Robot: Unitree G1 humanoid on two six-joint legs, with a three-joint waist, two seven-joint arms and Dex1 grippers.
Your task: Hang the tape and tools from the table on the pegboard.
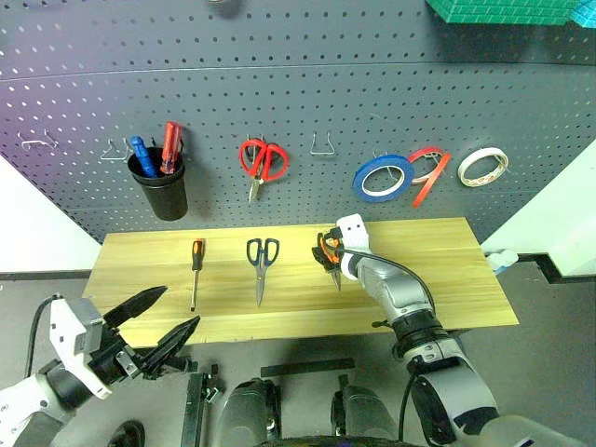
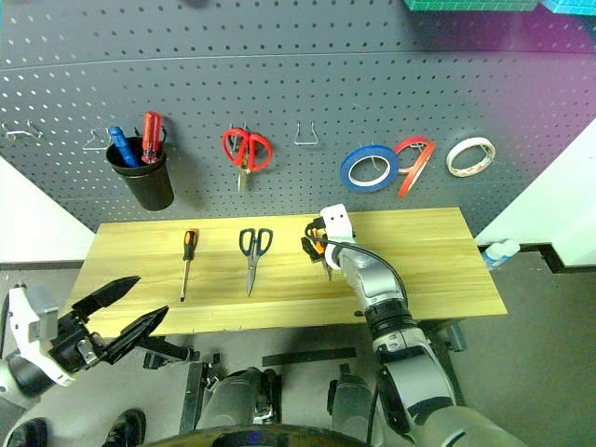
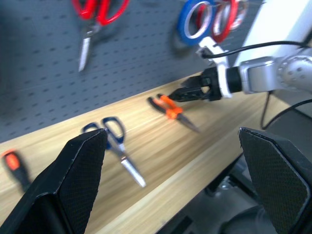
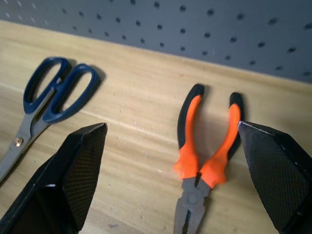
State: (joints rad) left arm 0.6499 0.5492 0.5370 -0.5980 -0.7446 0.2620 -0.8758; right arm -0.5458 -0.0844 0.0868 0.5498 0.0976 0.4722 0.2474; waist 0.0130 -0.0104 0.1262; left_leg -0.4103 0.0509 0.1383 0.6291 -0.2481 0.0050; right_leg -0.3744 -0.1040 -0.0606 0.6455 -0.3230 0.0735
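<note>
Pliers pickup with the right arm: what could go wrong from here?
The pliers lie flat on the table, so the open right gripper could scrape the wood or push them away. Their handles are spread and may swing once lifted. The blue-handled scissors lie close by and could be nudged.

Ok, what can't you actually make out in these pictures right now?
- Pliers, head views: the right gripper covers part of them, so contact is unclear.
- Screwdriver, left wrist view: cut off by the edge and a finger.
- Scissors, right wrist view: blades cut off by the edge.
</note>
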